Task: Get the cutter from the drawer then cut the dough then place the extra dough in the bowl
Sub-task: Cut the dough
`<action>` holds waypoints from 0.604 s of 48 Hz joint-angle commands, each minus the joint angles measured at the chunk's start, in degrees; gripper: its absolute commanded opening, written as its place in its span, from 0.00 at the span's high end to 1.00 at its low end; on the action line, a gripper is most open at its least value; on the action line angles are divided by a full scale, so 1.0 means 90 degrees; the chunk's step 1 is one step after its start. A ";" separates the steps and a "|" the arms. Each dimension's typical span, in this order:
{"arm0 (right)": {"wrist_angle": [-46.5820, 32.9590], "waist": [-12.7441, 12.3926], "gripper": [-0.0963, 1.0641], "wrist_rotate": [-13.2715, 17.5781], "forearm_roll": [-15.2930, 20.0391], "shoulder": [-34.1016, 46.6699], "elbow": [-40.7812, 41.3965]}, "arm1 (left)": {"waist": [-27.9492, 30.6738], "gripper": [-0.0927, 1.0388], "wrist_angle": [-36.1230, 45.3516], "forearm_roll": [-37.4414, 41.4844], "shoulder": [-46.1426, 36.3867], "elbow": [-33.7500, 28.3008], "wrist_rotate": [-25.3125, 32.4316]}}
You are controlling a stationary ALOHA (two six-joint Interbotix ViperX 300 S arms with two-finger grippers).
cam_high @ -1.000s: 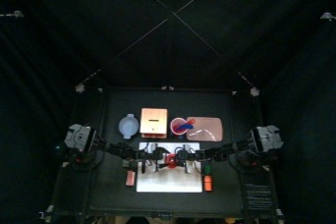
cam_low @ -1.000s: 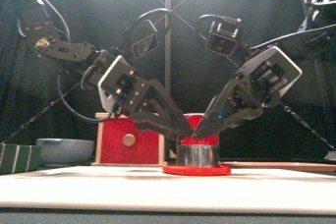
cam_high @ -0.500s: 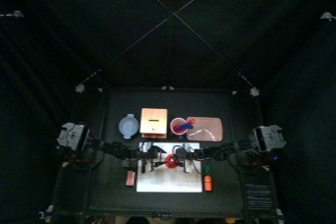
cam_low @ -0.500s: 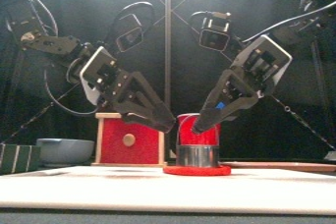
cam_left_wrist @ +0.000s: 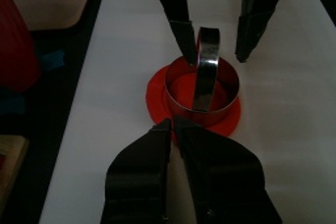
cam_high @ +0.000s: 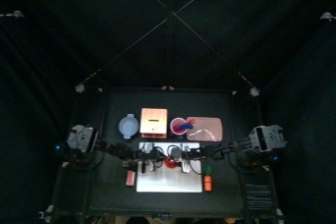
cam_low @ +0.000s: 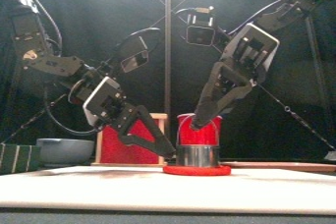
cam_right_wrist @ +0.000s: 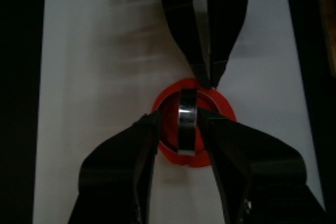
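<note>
My right claw (cam_right_wrist: 191,120) wide astride the cutter (cam_low: 197,155); left claw (cam_left_wrist: 176,135) pinched shut beside dough (cam_low: 197,170). Dough may stick, lifting with cutter.

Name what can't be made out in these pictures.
The dough under the cutter: its wall hides whether it is cut through, all views.
Inside the bowl: front view looks level; top view too small.
The red cup: front view, partly behind the right end effector.
The red drawer front: front view, partly behind the left end effector.
</note>
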 commanded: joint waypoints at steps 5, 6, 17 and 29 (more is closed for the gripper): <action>-0.0010 -0.0029 0.27 -0.0010 -0.0020 0.0000 -0.0137 | -0.0146 0.44 0.0107 0.0000 -0.0068 -0.0146 0.0000; -0.0010 -0.0020 0.27 -0.0010 -0.0029 0.0000 -0.0137 | -0.0166 0.44 0.0137 0.0000 -0.0068 -0.0156 0.0000; -0.0010 -0.0020 0.27 -0.0039 -0.0117 0.0039 -0.0186 | -0.0254 0.44 0.0400 0.0020 0.0000 -0.0313 0.0000; 0.0088 -0.0029 0.28 0.0000 -0.0244 0.0000 -0.0293 | -0.0254 0.44 0.0664 0.0000 0.0244 -0.0410 0.0000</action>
